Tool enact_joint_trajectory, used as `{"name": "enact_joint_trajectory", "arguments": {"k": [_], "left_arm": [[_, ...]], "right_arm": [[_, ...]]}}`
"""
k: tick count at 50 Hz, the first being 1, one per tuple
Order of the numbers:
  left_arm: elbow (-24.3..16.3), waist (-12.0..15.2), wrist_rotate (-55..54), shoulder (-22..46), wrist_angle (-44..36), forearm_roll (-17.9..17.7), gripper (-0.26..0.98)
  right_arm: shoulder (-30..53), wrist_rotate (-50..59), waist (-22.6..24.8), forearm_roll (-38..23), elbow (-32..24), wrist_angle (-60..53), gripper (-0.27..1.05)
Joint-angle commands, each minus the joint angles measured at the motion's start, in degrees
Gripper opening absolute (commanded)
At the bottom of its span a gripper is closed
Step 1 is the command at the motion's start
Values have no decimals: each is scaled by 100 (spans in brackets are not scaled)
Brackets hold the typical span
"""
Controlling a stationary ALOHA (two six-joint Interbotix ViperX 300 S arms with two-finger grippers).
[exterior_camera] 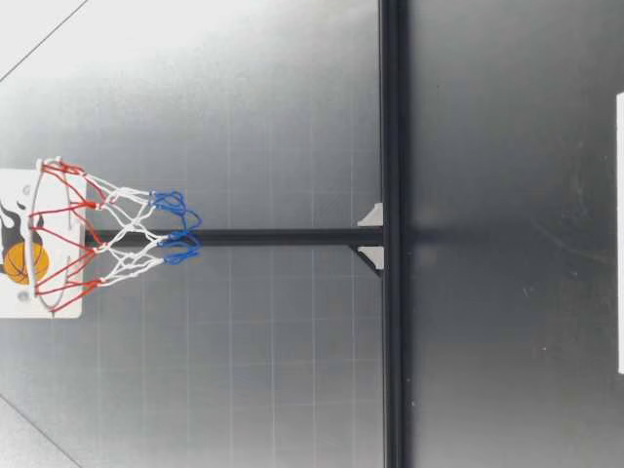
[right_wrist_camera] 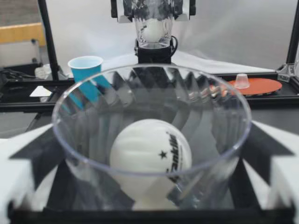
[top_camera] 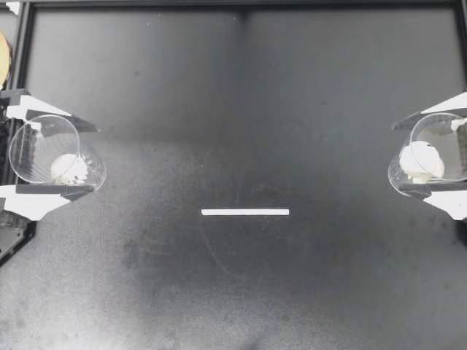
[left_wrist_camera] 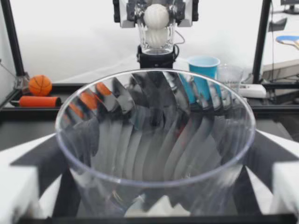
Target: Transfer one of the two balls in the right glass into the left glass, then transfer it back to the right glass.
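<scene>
Dark table (top_camera: 241,109) edged by black frame (exterior_camera: 392,97), toy hoop (exterior_camera: 58,239) beyond.

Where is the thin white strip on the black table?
In the top view the thin white strip lies flat near the middle of the black table, roughly midway between the left clear glass and the right clear glass, touching neither.

Right glass (top_camera: 436,142) partly off-frame

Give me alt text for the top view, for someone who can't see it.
From above: at opposite edges of a dark table, my left claw grips the left glass with a white ball in it, and my right claw grips the right glass with two white balls. A short white strip lies on the table between them.
</scene>
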Motion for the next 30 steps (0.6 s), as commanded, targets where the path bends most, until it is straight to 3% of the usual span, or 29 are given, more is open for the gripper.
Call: {"name": "enact_joint_trajectory", "arguments": {"k": [1,8,12,24,30], "left_arm": [[-18,-88,70,114,-70,-9,12],[-53,-88,0,396,-229,-44,10],[-167,-88,35,659,-334,-62,17],[-580,-88,53,1819,-1081,-70,52],[-729,-88,0,2285,-1433,-70,63]], "right_arm": [[53,-26,-26,-9,-88,-35,2],[308,-70,-26,-18,-202,-79,4],[606,-70,-44,-18,-413,-79,12],[1635,-466,-466,-44,-1134,-105,50],[1872,-773,-659,-35,-1406,-229,52]]}}
